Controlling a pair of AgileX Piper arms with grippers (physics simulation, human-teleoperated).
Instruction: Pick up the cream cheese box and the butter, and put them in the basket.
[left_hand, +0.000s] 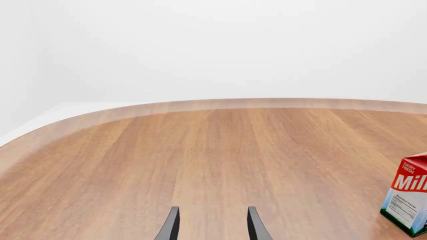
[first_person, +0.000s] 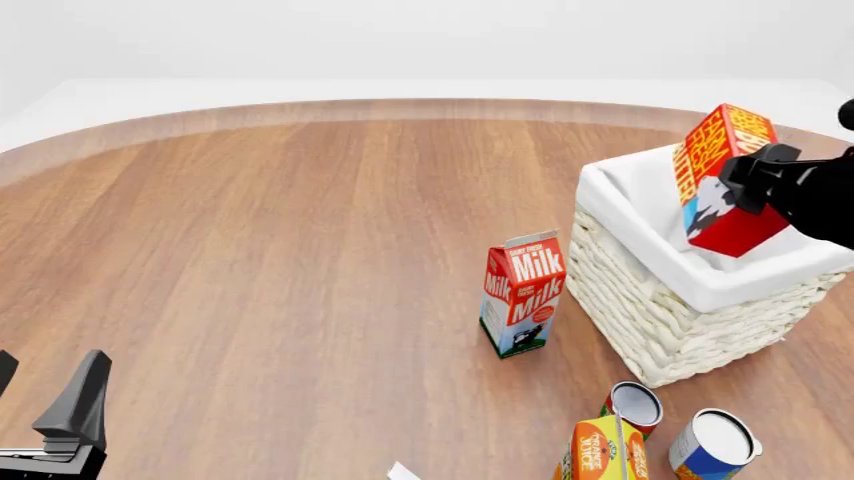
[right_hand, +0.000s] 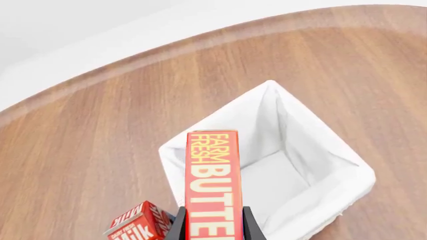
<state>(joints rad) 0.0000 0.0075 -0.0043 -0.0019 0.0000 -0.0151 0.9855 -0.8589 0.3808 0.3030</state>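
The butter (first_person: 718, 165), a red-orange box with yellow lettering, hangs tilted over the white wicker basket (first_person: 654, 320), with its lower end just inside the rim. My right gripper (first_person: 750, 185) is shut on it. In the right wrist view the butter (right_hand: 212, 175) stands between the fingers (right_hand: 179, 227) above the basket's empty white liner (right_hand: 300, 135). Only a white corner of the cream cheese box (first_person: 400, 471) shows at the front edge. My left gripper (first_person: 47, 400) stays open at the near left, far from everything, and holds nothing (left_hand: 212, 227).
A red-and-white milk carton (first_person: 523, 295) stands just left of the basket and also shows in the left wrist view (left_hand: 408, 200). An orange juice carton (first_person: 601, 452) and two cans (first_person: 635, 405) (first_person: 714, 445) crowd the front right. The curved table edge (first_person: 400, 105) lies far back.
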